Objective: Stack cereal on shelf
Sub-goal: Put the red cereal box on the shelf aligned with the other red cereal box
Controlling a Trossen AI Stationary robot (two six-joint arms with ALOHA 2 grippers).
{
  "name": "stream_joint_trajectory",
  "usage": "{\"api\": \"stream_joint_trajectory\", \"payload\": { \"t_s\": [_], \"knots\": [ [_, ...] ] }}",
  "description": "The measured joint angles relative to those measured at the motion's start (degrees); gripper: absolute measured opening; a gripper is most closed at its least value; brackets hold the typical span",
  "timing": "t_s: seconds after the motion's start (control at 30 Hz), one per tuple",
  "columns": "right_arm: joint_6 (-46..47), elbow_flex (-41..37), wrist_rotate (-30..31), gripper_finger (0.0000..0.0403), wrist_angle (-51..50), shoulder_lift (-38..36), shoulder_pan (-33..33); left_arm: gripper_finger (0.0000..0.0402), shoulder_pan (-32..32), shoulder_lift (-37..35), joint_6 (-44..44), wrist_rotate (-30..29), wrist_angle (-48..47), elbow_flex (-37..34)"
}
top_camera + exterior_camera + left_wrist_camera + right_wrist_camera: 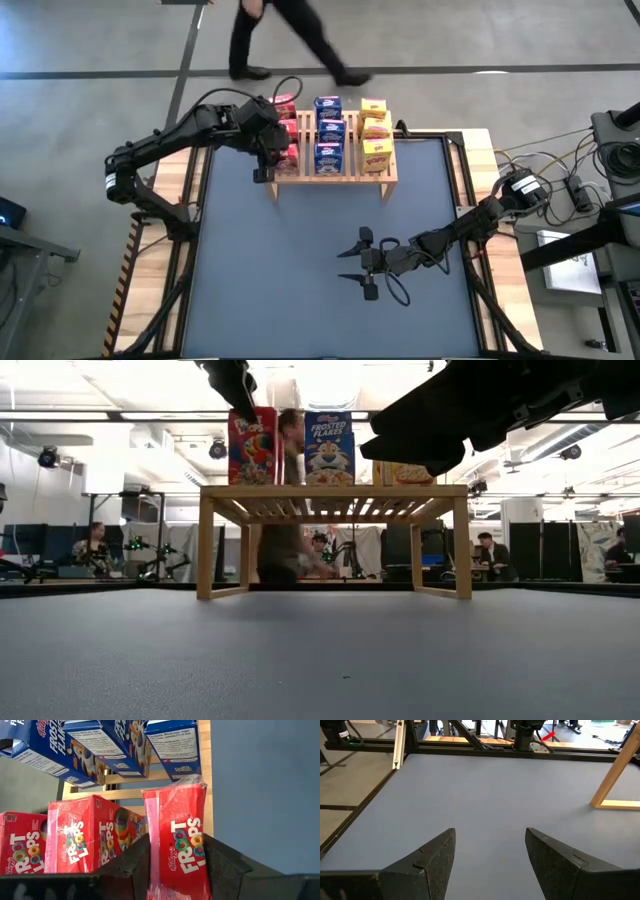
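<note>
Dark grey matting covers the surface, and its near part holds no boxes. Above that near stretch, right of centre, the right gripper waits with its fingers partly open and nothing between them. Farther back stands the shelf, a light wooden slatted rack on short legs, at the far edge of the mat. All the cereal in view is on it, in three rows running near to far: red boxes on the left, blue boxes in the middle, yellow boxes on the right. The left gripper is at the shelf's near left corner, pinching the nearest red box, which stands just beside its red neighbours. Judging from this, the stacking looks almost finished: what seems left is to release this last red box and pull the arm away. Beyond the surface a person walks across the floor.
</note>
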Motion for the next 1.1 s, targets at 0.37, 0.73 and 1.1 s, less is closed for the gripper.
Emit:
{"api": "stream_joint_trajectory", "payload": {
  "t_s": [0.37,0.73,1.1],
  "knots": [
    [0.01,0.00,0.01,0.0228,0.00,0.00,0.00,0.0182,0.24,-0.02,-1.07,-0.05,0.02,-0.02],
    [-0.09,0.00,0.00,0.0228,0.00,0.00,0.00,0.0186,0.24,-0.02,-1.71,-0.13,0.03,-0.02],
    [-0.13,0.00,0.00,0.0228,-0.02,0.00,0.00,0.0192,0.26,-0.09,-2.19,-1.16,0.07,-0.02]
  ]
}}
